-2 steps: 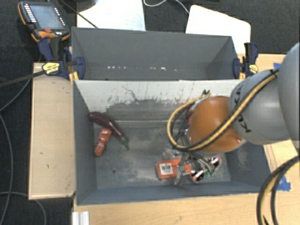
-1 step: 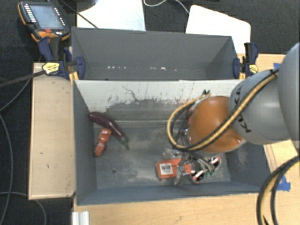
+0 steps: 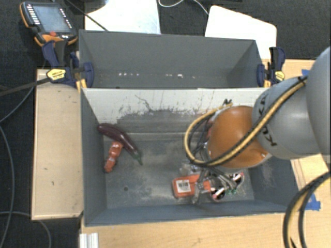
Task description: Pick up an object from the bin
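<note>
The gripper (image 3: 200,181) is low in the bin (image 3: 155,175), near the front wall and toward the right side, under the round orange cover (image 3: 232,138) of the wrist. This cover hides it, so I cannot tell whether it is open, closed, or holding something. Just beside it, on the left, lies a small orange-red block with a white label (image 3: 182,186), which I judge to be the thing to pick. On the right is a small red and white piece (image 3: 226,186) (I cannot say if it belongs to the robot or to the bin). The first risk, in my opinion, is that the block slides along the smooth metal floor when pushed from one side, and escapes the grasp. The second is the front wall: it is near, and a closing or descending move may hit it. The dark purple long thing (image 3: 115,134) and the orange one (image 3: 113,156) lie well apart on the left, so they should not disturb.
</note>
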